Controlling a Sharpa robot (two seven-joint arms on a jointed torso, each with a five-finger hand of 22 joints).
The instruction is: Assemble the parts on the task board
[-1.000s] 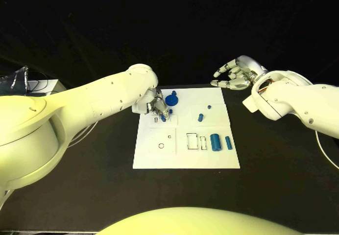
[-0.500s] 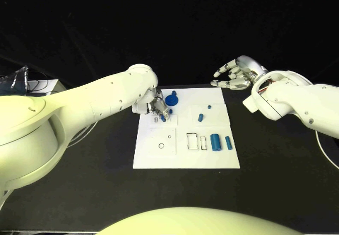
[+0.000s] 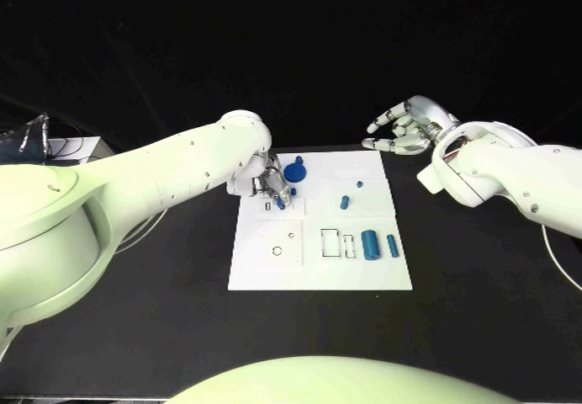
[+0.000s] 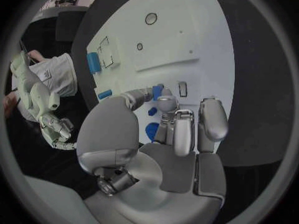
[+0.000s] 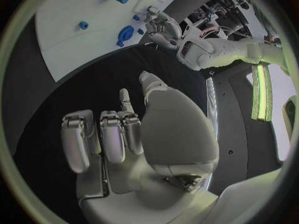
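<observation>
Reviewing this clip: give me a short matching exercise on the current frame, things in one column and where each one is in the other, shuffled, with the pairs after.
Things
1. left robot hand
2. right robot hand
3. two blue cylinders
4. round blue part

Places
A. side by side on the task board, right of the rectangular outlines
B. above the black table, off the board's far right corner, holding nothing
C. at the board's far left corner, fingertips at a small blue part
D. near the board's far edge, beside the left hand

Pairs: 1-C, 2-B, 3-A, 4-D

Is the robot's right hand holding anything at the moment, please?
No: the right hand hangs beyond the task board, its fingers apart, empty.
</observation>
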